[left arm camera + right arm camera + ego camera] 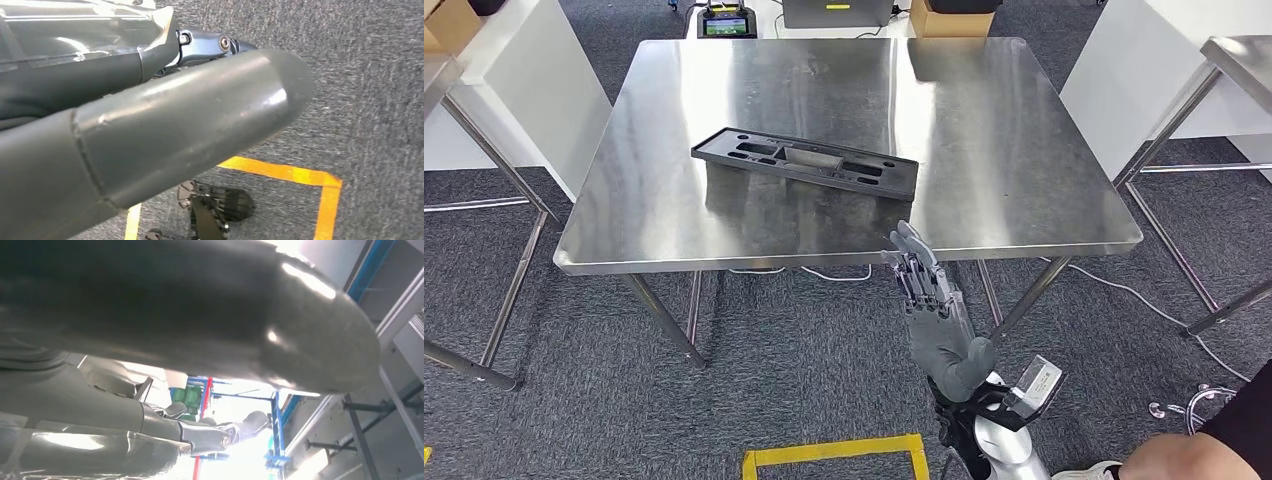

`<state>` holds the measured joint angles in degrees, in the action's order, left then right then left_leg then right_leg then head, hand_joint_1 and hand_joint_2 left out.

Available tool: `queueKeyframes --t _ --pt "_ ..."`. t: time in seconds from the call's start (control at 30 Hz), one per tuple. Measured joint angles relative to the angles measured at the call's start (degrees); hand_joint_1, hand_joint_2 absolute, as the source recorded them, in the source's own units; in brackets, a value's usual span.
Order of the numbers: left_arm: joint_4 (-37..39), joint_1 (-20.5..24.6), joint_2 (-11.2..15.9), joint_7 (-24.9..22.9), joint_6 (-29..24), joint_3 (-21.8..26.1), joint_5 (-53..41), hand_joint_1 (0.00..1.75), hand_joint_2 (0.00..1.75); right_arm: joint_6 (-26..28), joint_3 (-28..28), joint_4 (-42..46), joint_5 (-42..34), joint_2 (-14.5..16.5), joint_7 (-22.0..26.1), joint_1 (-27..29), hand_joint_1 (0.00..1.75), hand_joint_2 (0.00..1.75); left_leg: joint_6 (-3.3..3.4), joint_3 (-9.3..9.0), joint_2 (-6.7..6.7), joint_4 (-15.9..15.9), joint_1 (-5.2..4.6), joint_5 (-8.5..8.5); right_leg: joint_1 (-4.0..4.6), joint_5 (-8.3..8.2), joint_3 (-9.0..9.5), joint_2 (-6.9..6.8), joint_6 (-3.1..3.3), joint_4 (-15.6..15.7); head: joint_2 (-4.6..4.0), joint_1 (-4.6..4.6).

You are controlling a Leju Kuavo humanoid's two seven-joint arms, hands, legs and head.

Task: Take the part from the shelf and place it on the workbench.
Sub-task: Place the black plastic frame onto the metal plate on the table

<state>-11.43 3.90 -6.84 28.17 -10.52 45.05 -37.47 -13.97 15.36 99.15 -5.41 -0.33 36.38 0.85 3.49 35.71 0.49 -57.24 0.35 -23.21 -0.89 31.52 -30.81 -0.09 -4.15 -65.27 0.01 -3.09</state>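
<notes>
Two hands to account for, taken left to right. Found the left hand (150,135) hanging over carpet, above yellow tape (280,171) marked on the floor short of the workbench (1024,150). Saw a thick grey thumb and the root of one dark finger close to the lens, with nothing gripped in sight; could not tell how far open.

Moved on to the part (804,160): a long dark moulding with cut-outs, lying flat on the workbench, left of its centre, slightly skewed to the near edge and in from every edge. Judged the placing as good as done.

Then the right hand (934,300): raised just in front of the workbench's near edge, fingers straight and a little spread, pointing up toward the part, holding nothing and apart from it. Confirmed the same in the right wrist view, with fingers stretched out bare against bright light. Noted a person's leg (1194,455) low at the right, on the near side of the workbench.

Judged the step in hand to be clearing the right hand away. Thought it best to draw straight back and down from the near edge, with fingers kept straight so as not to catch the steel lip, and to leave the part flat and untouched. Thought it wise also to mind the leg at the right and lower close to the body rather than swing outward.
</notes>
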Motion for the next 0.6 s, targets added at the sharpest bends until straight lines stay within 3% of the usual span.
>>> queueKeyframes --t 0.07,0.1,0.13,0.2,0.23,0.27,0.33,0.37,0.4,0.43,0.5,0.57,0.6 --pt "0.0 0.0 0.0 0.0 0.0 0.0 0.0 0.0 0.0 0.0 -0.5 0.0 -0.1 0.0 0.2 0.0 0.0 0.0 -0.57 0.68 -0.01 -0.1 -0.19 1.0 0.38 -0.52 5.09 0.07 0.57 8.1 0.01 0.04" --pt "0.0 0.0 0.0 0.0 -0.1 0.0 0.0 0.0 0.0 0.1 -0.6 0.0 -0.1 0.0 0.3 0.1 0.0 0.0 -0.87 0.85 -0.01 -0.1 -0.26 1.49 0.61 -0.37 6.03 0.12 1.03 10.0 0.02 0.08" --pt "0.0 0.0 0.0 0.0 -0.1 0.1 0.0 0.0 0.0 0.1 -0.8 -0.1 -0.1 0.0 0.4 0.1 0.0 0.0 -1.16 0.95 -0.01 -0.1 -0.29 1.99 0.82 -0.49 5.97 0.17 1.49 10.6 0.02 0.14" --pt "0.0 -0.1 0.1 0.0 -0.2 0.2 -0.1 0.0 0.0 0.3 -1.1 -0.2 -0.3 0.0 0.4 0.2 0.0 0.0 -1.81 1.46 -0.13 -0.5 -0.1 1.62 0.18 -1.37 4.95 0.1 2.63 10.4 0.02 0.21" --pt "0.0 -0.2 0.1 -0.1 -0.2 0.2 -0.1 0.0 0.0 0.5 -1.3 -0.3 -0.5 0.1 0.3 0.3 0.0 0.0 -2.13 2.01 -0.23 -1.8 0.04 -0.1 -0.14 -1.94 4.45 0.0 3.37 10.4 0.02 0.25" --pt "0.0 -0.2 0.1 -0.1 -0.2 0.2 -0.2 0.0 0.0 0.7 -1.5 -0.4 -0.8 0.3 0.3 0.3 0.0 0.0 -2.44 2.8 -0.33 -4.2 0.2 -2.83 -0.43 -2.56 3.84 -0.12 4.02 10.5 0.02 0.27" --pt "0.0 -0.2 0.1 -0.1 -0.3 0.2 -0.3 0.0 0.0 0.8 -2.1 -0.7 -1.4 0.5 0.2 0.4 0.0 0.0 -2.98 4.46 -0.41 -11.4 0.4 -8.63 -0.23 -3.77 2.69 -0.3 4.69 10.4 0.02 0.32" --pt "0.0 -0.2 0.1 -0.2 -0.3 0.2 -0.3 0.0 0.0 0.8 -2.3 -0.9 -1.6 0.6 0.1 0.4 0.0 0.0 -3.21 4.9 -0.42 -14.7 0.5 -9.96 -0.18 -4.34 2.02 -0.33 4.65 10.3 0.02 0.33" --pt "0.0 -0.2 0.1 -0.2 -0.3 0.2 -0.4 0.0 0.0 0.8 -2.5 -1.0 -1.7 0.6 0.1 0.5 0.0 0.0 -3.39 4.68 -0.41 -16.6 0.62 -9.91 -0.16 -4.85 1.35 -0.34 4.52 10.1 0.02 0.33" --pt "0.0 -0.2 0.1 -0.2 -0.3 0.2 -0.4 0.0 0.0 0.8 -2.7 -1.2 -1.9 0.7 0.1 0.6 0.0 0.0 -3.51 3.5 -0.4 -16.5 0.78 -8.73 -0.2 -5.28 0.52 -0.34 4.3 9.8 0.02 0.33" --pt "0.0 -0.2 0.1 -0.2 -0.3 0.2 -0.5 0.0 0.0 0.9 -3.2 -1.4 -2.0 0.7 0.0 0.8 0.0 0.0 -3.55 -1.38 -0.43 -10.5 1.14 -5.94 -0.31 -5.82 -0.96 -0.32 3.77 9.0 0.02 0.34" --pt "0.0 -0.1 0.2 -0.2 -0.3 0.2 -0.7 0.0 0.0 0.9 -3.7 -1.5 -2.2 0.8 0.0 0.9 0.0 0.0 -3.42 -6.16 -0.72 -3.2 1.12 -5.87 -0.17 -6.32 -2.14 -0.36 3.05 8.3 0.02 0.34" --pt "0.0 -0.1 0.2 -0.2 -0.3 0.2 -0.8 0.0 0.0 1.0 -3.9 -1.5 -2.2 0.9 0.0 0.9 0.0 0.0 -3.24 -7.15 -0.88 -1.2 0.95 -6.37 -0.1 -6.68 -2.49 -0.4 2.61 8.1 0.02 0.31"
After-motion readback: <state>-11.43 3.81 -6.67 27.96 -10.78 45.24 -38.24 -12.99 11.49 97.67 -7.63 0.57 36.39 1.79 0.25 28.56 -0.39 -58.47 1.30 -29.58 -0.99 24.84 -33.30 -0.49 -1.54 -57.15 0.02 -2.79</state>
